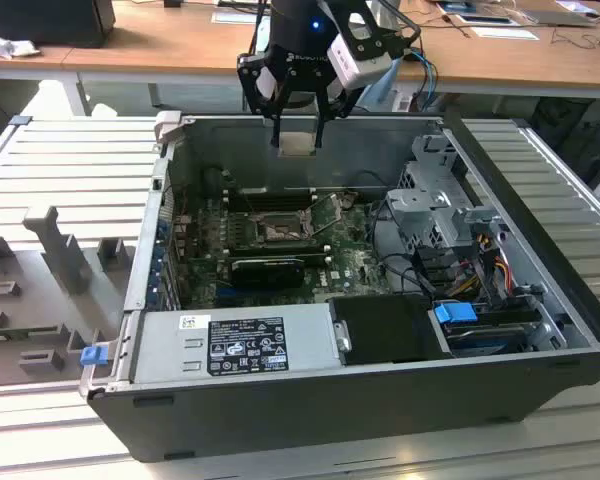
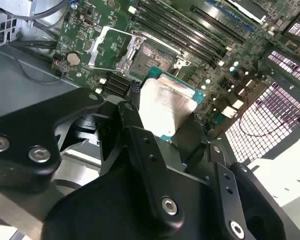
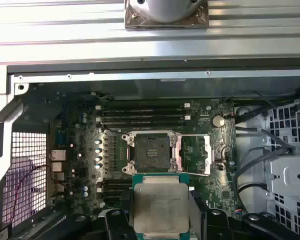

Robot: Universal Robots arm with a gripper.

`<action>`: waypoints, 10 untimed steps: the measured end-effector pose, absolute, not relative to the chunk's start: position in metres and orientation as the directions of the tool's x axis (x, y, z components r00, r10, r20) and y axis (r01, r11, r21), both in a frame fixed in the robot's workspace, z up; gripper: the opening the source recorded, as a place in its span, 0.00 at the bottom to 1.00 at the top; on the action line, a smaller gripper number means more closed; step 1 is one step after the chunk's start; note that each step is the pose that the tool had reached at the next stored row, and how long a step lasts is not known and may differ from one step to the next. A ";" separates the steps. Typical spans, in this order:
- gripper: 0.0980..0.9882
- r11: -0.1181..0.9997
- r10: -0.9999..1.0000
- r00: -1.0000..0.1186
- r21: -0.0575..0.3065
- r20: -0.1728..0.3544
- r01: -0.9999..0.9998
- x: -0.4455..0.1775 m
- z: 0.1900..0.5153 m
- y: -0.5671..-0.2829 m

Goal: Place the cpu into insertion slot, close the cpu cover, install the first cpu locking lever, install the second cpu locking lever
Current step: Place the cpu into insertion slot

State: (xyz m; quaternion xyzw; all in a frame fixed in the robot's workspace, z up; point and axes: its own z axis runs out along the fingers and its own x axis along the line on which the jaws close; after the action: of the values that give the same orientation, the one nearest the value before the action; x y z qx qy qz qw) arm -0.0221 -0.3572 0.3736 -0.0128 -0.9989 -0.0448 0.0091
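**Cpu held short of the open socket**

The step in hand looks like the first one: getting the cpu (image 3: 161,205) into the socket (image 3: 151,151). To do it well, I would judge three things matter, working outward from the wrist.

- The chip should stay flat and square in the grip; any tilt would risk bending the socket's contacts.
- Its edges need to line up with the socket's square recess before it goes down. In the first wrist view the chip sits just short of the socket and roughly parallel to it, so the offset looks like a sideways one, not a twist.
- The cover (image 3: 208,152) lies swung open just beside the socket, leaving the recess bare. The descent should keep clear of that frame.

In the exterior view the gripper (image 1: 298,135) hangs above the far wall of the case (image 1: 280,400), well above the board (image 1: 350,265).

The gripper is closed partway – only as far as the chip's width allows. Its fingers (image 2: 140,150) press on two opposite edges of the cpu, which hangs level between them, touching nothing else.
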 end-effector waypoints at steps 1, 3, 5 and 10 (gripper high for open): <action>0.48 0.996 0.025 -1.000 0.089 0.019 0.026 -0.022 0.374 -0.357; 0.48 0.996 0.029 -0.999 0.089 0.019 0.031 -0.022 0.374 -0.357; 0.48 0.995 0.033 -0.999 0.089 0.019 0.034 -0.022 0.374 -0.357; 0.48 0.994 0.055 -0.998 0.089 0.019 0.056 -0.022 0.374 -0.357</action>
State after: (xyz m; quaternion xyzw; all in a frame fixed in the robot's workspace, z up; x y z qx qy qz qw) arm -0.0221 -0.3572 0.3735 -0.0279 -0.9986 -0.0450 0.0084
